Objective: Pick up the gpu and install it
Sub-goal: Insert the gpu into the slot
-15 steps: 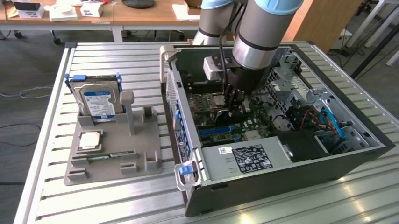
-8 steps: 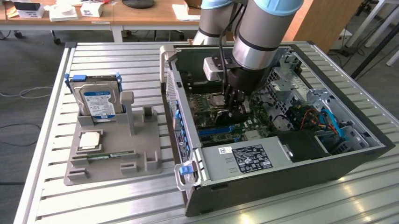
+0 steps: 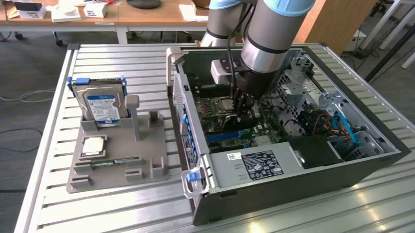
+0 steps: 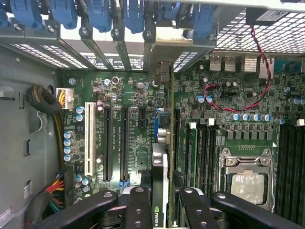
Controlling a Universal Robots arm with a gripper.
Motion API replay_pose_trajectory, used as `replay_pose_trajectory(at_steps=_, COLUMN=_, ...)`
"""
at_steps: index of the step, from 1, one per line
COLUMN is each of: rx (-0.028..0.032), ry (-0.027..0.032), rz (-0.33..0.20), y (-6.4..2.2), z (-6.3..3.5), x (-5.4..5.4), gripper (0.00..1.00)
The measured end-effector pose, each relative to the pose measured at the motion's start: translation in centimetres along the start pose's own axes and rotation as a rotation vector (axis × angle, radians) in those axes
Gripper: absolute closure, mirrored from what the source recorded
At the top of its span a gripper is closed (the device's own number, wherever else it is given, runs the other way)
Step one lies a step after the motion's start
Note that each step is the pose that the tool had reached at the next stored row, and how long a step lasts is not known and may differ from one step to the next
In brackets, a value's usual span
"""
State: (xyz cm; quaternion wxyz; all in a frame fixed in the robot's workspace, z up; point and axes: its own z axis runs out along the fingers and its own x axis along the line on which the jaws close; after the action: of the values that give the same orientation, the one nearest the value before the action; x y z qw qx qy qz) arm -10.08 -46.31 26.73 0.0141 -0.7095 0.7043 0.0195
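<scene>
Gpu (image 4: 161,143) is inside the open computer case (image 3: 285,179), held on its edge above the green motherboard (image 4: 119,95). In the wrist view it appears as a thin strip between the two black jaws, which pinch it from both sides. Its pale metal end (image 4: 162,74) points toward the row of blue clips (image 4: 100,14) at the back wall of the case. The card stands between the long black slots (image 4: 114,143) on one side and the processor socket (image 4: 248,181) on the other. I cannot tell if its lower edge already sits in a slot.

In the exterior view the arm (image 3: 272,34) reaches down into the case. On the exterior view's left, a grey holder (image 3: 116,165) lies on the table (image 3: 97,204) and carries a hard drive (image 3: 104,107) with a blue label, standing upright.
</scene>
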Motion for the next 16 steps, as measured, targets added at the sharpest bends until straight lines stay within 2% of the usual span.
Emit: replay_pose_trajectory(at_steps=16, rx=0.0001, ry=0.0000, rz=0.000, y=0.12, z=0.00, x=0.09, gripper=0.73)
